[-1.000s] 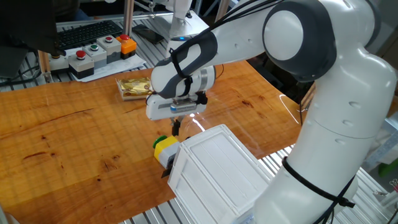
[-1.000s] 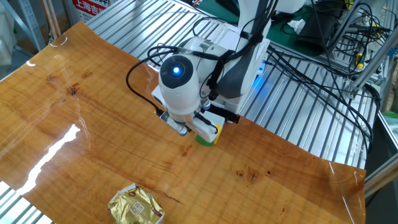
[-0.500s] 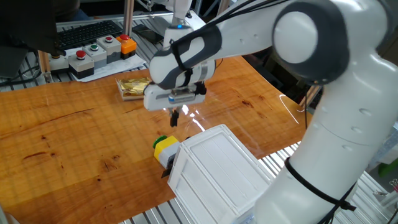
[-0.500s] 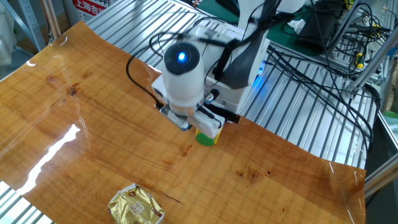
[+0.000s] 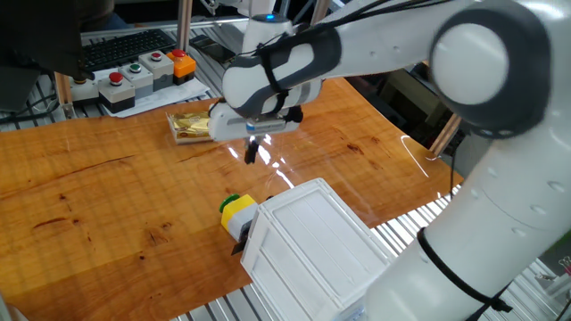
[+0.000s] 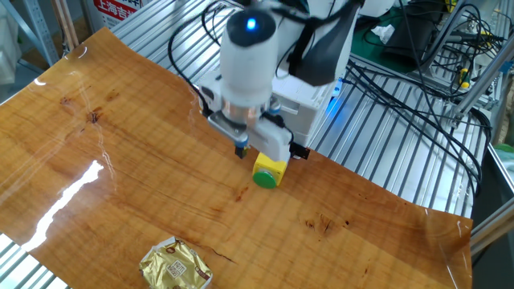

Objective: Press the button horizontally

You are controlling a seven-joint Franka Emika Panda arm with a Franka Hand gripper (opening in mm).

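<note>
The button point(image 5: 237, 210) is a small yellow block with a green round cap facing left and a light grey base. It stands on the wooden table against the left end of the white plastic box point(image 5: 312, 242). It also shows in the other fixed view point(image 6: 268, 171). My gripper point(image 5: 252, 153) hangs above the table, up and behind the button, clear of it. Its dark fingertips point(image 6: 240, 151) are together and hold nothing. The arm hides part of the white box point(image 6: 315, 98) in the other fixed view.
A gold foil packet point(image 5: 190, 126) lies on the table behind the gripper, also seen in the other fixed view point(image 6: 175, 266). Grey boxes with red, green and orange buttons point(image 5: 143, 71) and a keyboard point(image 5: 125, 46) sit beyond the table's far edge.
My gripper has risen and drawn back from just beside the button, toward the foil packet. The button and the white box have not moved.
</note>
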